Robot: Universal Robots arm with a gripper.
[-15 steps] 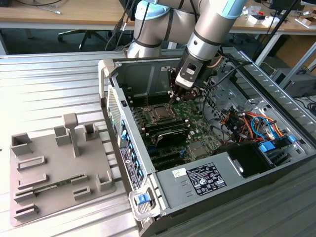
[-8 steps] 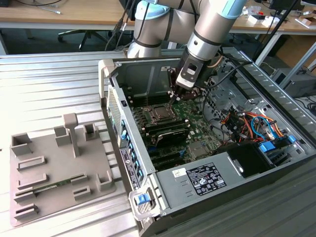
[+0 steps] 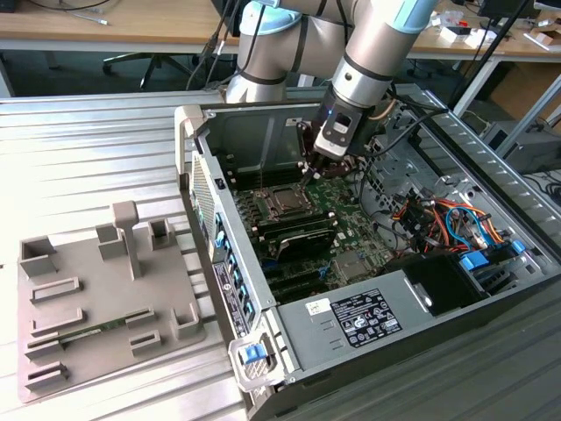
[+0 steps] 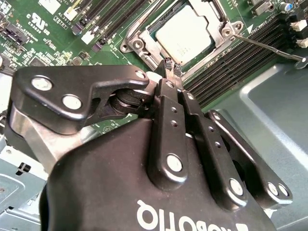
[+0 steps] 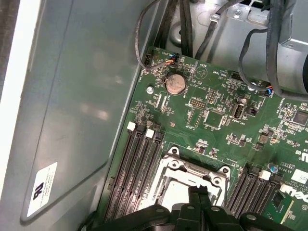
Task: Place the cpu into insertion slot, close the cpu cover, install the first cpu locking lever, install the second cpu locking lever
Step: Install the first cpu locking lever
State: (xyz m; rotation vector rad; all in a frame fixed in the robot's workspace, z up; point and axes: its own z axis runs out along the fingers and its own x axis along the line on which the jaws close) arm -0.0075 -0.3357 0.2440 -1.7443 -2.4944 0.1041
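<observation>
Evidently we have the cpu (image 4: 185, 34) seated on the motherboard (image 4: 48, 45) with the cpu cover (image 5: 185, 167) lying flat around it, so the gripper (image 4: 172, 66), its fingers (image 4: 168, 96) pressed together into one narrow tip holding nothing, hovers at the cover's far edge, toward the exterior view's right, near a locking lever (image 4: 269, 48) that sticks out free.

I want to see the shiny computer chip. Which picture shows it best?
The second wrist view: the cpu shows large and clear, from close by. In the first wrist view the gripper hides part of it; in the exterior view it is tiny and far off.
</observation>
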